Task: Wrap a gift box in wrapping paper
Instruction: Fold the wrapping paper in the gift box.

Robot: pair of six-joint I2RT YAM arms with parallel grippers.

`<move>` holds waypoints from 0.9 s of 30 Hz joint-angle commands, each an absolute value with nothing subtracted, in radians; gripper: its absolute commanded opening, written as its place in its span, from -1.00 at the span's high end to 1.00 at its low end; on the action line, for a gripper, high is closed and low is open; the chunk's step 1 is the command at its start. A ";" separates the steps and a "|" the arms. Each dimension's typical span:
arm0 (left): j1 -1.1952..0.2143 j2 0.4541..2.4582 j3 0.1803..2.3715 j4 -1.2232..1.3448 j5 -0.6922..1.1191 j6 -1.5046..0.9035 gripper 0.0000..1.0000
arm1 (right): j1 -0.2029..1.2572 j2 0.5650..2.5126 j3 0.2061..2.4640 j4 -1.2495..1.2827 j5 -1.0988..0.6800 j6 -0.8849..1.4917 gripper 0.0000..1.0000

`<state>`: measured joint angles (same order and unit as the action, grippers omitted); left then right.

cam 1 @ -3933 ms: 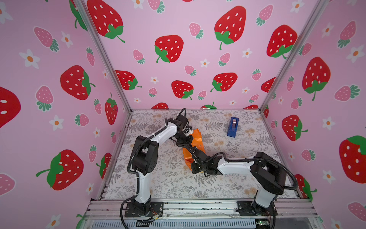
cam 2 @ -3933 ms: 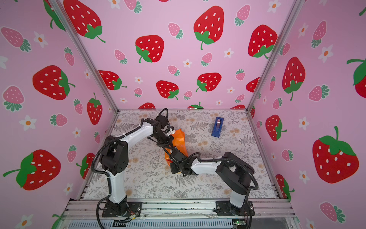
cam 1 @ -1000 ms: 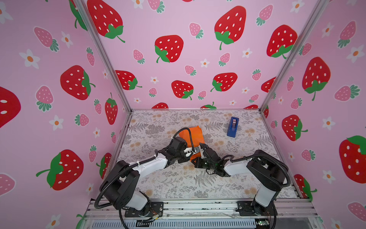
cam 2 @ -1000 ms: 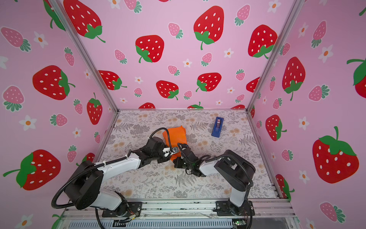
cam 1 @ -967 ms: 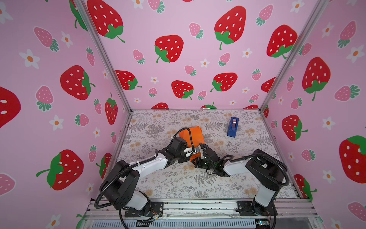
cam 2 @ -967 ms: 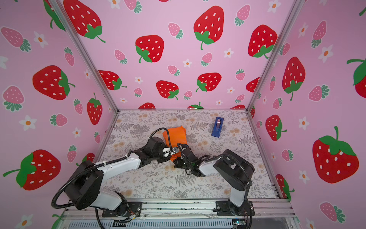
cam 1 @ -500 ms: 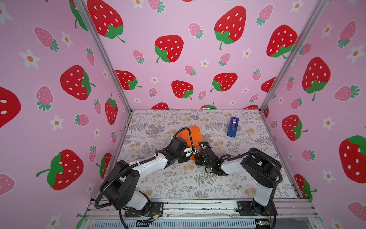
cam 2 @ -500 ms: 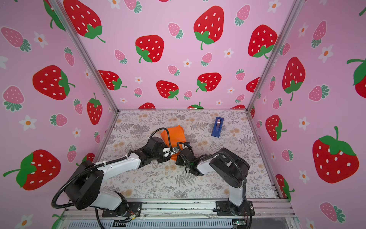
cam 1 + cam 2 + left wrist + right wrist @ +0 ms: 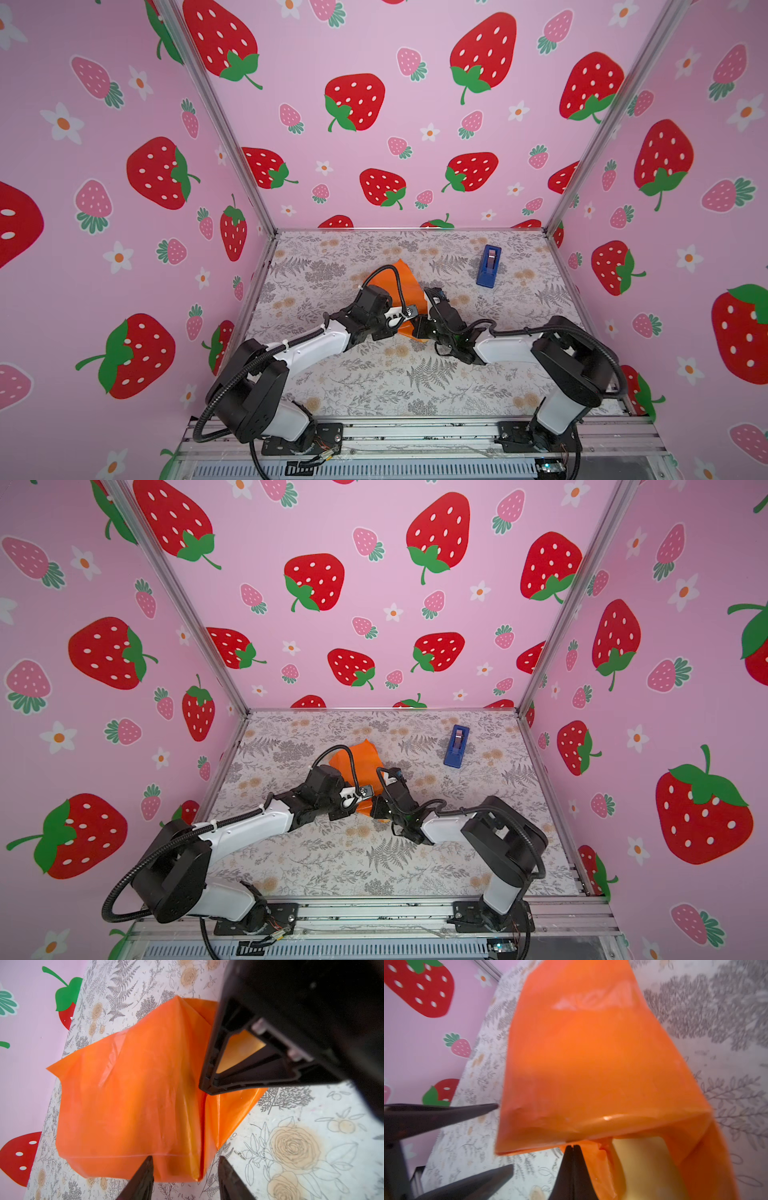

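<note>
Left wrist view: paper [image 9: 135, 1095] folded over box, box hidden. My left gripper [image 9: 185, 1159] open, straddling paper's near seam end; my right gripper [image 9: 205, 1087] closed, tip pressing same seam farther along.

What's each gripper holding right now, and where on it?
Left gripper: open, holding nothing. Right gripper: shut, tips against the wrapping paper at its folded end flap; whether paper is pinched between them cannot be told.
</note>
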<state>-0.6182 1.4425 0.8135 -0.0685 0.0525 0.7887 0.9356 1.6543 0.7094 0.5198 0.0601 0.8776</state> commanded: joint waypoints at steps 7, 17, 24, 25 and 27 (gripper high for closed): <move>-0.584 1.493 1.159 -0.345 0.083 0.553 0.47 | 0.925 1.549 0.579 0.512 -0.085 0.944 1.00; -0.561 1.677 1.264 -0.491 0.170 0.561 1.00 | 0.925 1.734 0.666 0.583 -0.103 0.920 1.00; -0.553 1.737 1.249 -0.526 0.082 0.605 1.00 | 0.916 1.849 0.750 0.565 -0.003 0.873 1.00; -0.554 1.742 1.243 -0.525 0.076 0.611 1.00 | 0.914 1.865 0.753 0.554 0.033 0.876 1.00; -0.553 1.749 1.231 -0.521 0.073 0.618 1.00 | 0.904 1.893 0.755 0.532 0.065 0.874 1.00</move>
<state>-0.5579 1.7348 1.2396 -0.4763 0.1001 0.5797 0.9176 1.8572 0.7437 0.5594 -0.0238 0.8871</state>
